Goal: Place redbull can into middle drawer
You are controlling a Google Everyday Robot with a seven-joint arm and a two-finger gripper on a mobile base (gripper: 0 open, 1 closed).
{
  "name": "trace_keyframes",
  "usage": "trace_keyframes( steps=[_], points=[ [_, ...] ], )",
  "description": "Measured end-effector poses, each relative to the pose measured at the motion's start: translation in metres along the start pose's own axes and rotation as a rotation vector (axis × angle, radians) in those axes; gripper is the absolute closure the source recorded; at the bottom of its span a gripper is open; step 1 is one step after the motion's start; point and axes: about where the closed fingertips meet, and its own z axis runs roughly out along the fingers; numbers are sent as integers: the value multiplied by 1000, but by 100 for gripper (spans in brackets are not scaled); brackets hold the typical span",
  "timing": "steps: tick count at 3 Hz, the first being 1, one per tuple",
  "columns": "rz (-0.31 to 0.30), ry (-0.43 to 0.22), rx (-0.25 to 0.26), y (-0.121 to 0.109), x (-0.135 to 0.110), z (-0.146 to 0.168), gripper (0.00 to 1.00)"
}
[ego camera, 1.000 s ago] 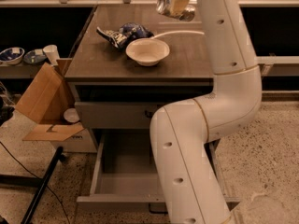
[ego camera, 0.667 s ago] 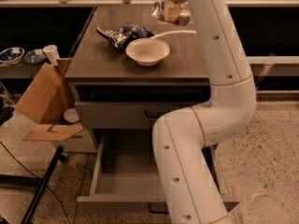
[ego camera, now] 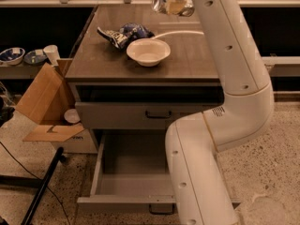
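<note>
At the top centre of the frame, the white arm's two-finger gripper (ego camera: 175, 5) is clenched around the slim silver and blue redbull can (ego camera: 161, 3). The can lies roughly level, its long axis left to right and its shiny top facing frame left, above the far edge of the brown wooden tabletop (ego camera: 197, 55). The deep grey middle drawer (ego camera: 133, 159) stands open at lower centre.

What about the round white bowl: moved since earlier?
No: round white bowl same spot by blue-white snack bag; gripper holds slim silver can above rear tabletop.
</note>
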Motion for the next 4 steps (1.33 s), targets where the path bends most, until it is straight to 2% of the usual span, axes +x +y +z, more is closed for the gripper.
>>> trace_keyframes(
  steps=[2, 4],
  points=[
    [-44, 32, -24, 9, 3, -27, 100],
    [-26, 110, -64, 39, -2, -45, 100]
  ],
)
